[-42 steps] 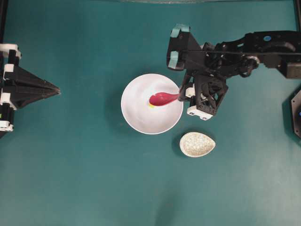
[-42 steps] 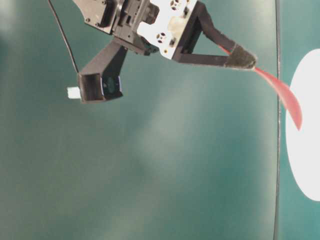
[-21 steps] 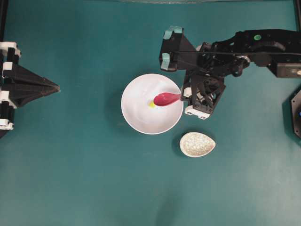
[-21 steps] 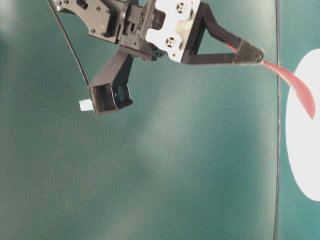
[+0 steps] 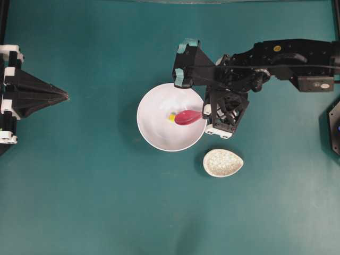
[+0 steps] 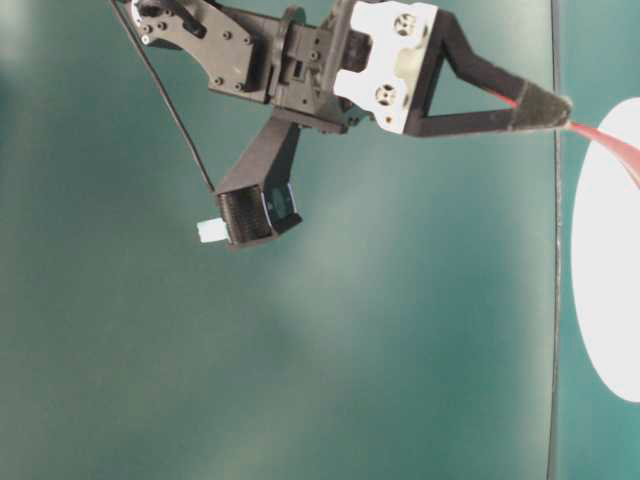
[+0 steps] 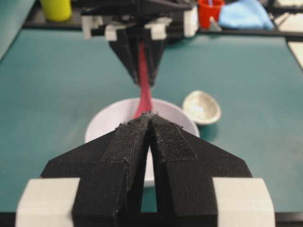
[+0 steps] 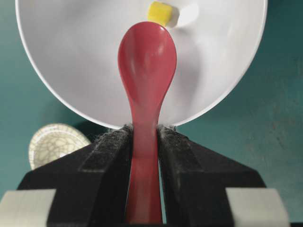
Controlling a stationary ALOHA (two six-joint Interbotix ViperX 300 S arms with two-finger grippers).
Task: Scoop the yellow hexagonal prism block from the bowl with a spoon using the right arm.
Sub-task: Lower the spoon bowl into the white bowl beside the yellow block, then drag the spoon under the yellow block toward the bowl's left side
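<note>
Nearest in the right wrist view, the right end effector point(image 8: 143, 142) is clamped on the handle of the spoon point(image 8: 146, 61), its padded fingers point(image 8: 106, 151) pressing the handle from both sides. The spoon runs straight out from the jaws, hollow side up, and its empty scoop hangs inside the bowl point(image 8: 61, 75). Just past the spoon's tip sits the yellow hexagonal prism block point(image 8: 160, 11) on the bowl's white floor; whether the tip touches it cannot be told.

The step in hand looks like the approach to the scoop. To do it well, the tip should probably drop to the bowl's floor and slide under the block along the line of the handle, pushing it toward the far wall so it rides up into the scoop instead of skating away. A slow, level lift would keep so small a piece from rolling out.

Off to the side on the worktop point(image 5: 85, 191) lies a small speckled dish point(image 5: 222, 162). Farthest away, the left end effector point(image 5: 62, 96) rests closed and empty, well apart from the bowl.
</note>
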